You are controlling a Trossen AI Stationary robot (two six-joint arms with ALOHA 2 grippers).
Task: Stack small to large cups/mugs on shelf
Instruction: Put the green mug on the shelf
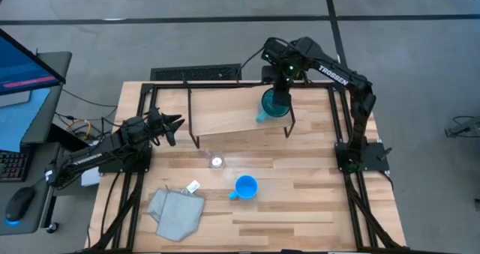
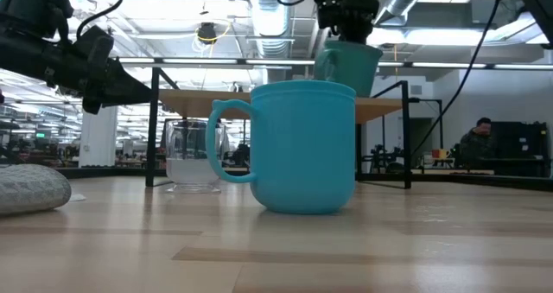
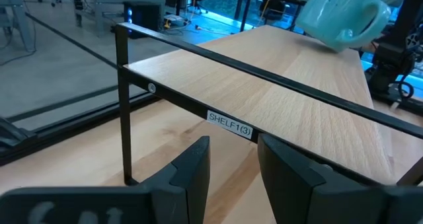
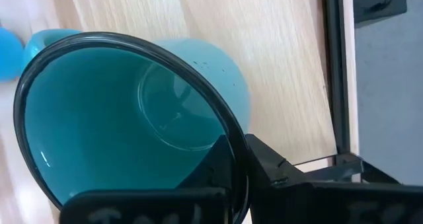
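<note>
The larger teal mug point(image 1: 274, 104) is tilted over the right end of the light-wood shelf point(image 1: 232, 112), and my right gripper point(image 1: 280, 89) is shut on it. It also shows in the left wrist view point(image 3: 340, 16). The small clear glass cup point(image 1: 217, 162) stands upright on the tabletop in front of the shelf. The bright blue mug point(image 1: 245, 187) stands upright nearer the front edge. My left gripper point(image 1: 174, 127) is open and empty, level, at the shelf's left end point(image 3: 228, 125). My right gripper holds the teal mug by its rim point(image 4: 228, 151), one finger inside the mug and one finger point(image 4: 277, 174) outside the wall. The fingers come from above, pointing down. The mug is tilted, its handle point(image 1: 261, 118) toward the near left. Whether its bottom touches the board, I cannot tell.
A grey cloth point(image 1: 176, 213) lies at the table's near left, with a small white tag point(image 1: 193, 186) beside it. Black frame rails point(image 1: 142, 134) run along the table's left and right sides. The shelf's board to the left of the teal mug is bare.
</note>
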